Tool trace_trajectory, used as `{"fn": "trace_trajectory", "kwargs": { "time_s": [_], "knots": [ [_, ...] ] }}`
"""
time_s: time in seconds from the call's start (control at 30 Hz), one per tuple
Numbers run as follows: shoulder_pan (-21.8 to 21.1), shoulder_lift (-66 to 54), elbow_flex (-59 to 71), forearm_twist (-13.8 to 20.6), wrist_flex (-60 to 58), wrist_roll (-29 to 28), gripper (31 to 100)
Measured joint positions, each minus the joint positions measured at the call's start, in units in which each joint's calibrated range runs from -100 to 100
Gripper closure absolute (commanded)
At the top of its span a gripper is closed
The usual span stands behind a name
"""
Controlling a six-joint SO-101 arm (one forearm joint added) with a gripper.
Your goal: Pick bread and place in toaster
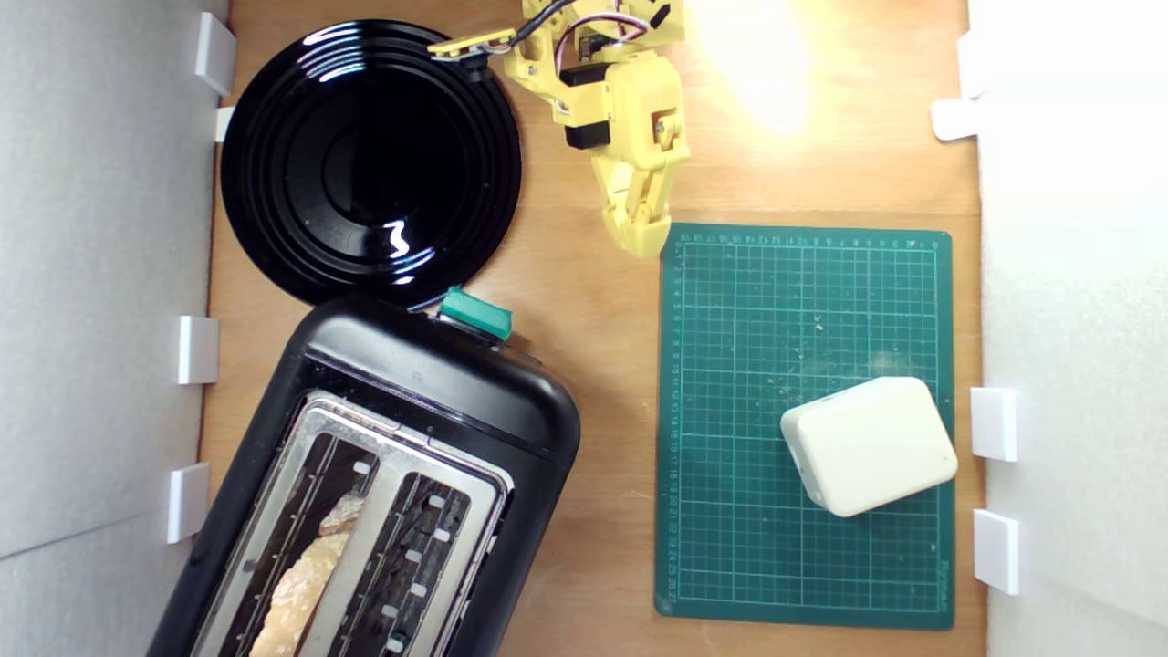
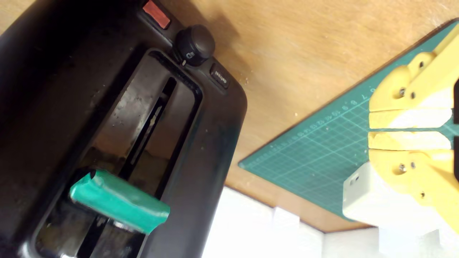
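Yellow gripper (image 2: pixel 369 129) fingers (image 2: pixel 408 118) are lying pressed together with only a thin gap, holding nothing, just above the green cutting mat (image 1: pixel 803 429) corner. Bread (image 1: pixel 306 575) is sitting inside the toaster (image 1: pixel 383 474) slot nearer the exterior view's left. Its teal lever (image 2: pixel 120 201) is pointing toward the black plate (image 1: pixel 370 160), and a white block (image 1: pixel 869 445) is resting on the mat.

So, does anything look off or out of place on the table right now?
Nothing serious. The bread sits in one toaster slot. The toaster stands askew to the table edges, with one corner overlapping the plate. Crumbs dot the green mat. The gripper is clear of everything, jaws closed and empty.
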Motion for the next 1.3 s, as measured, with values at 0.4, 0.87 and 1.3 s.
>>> {"fn": "trace_trajectory", "kwargs": {
  "time_s": [0.4, 0.87, 1.3],
  "knots": [
    [-1.4, 0.0, 0.0, 0.3, 8.9, 2.0, 99.3],
    [-2.2, -0.1, 0.2, 0.3, 14.0, 3.5, 99.3],
    [-2.1, -0.1, 0.2, 0.3, 14.2, 3.4, 98.6]
  ]
}}
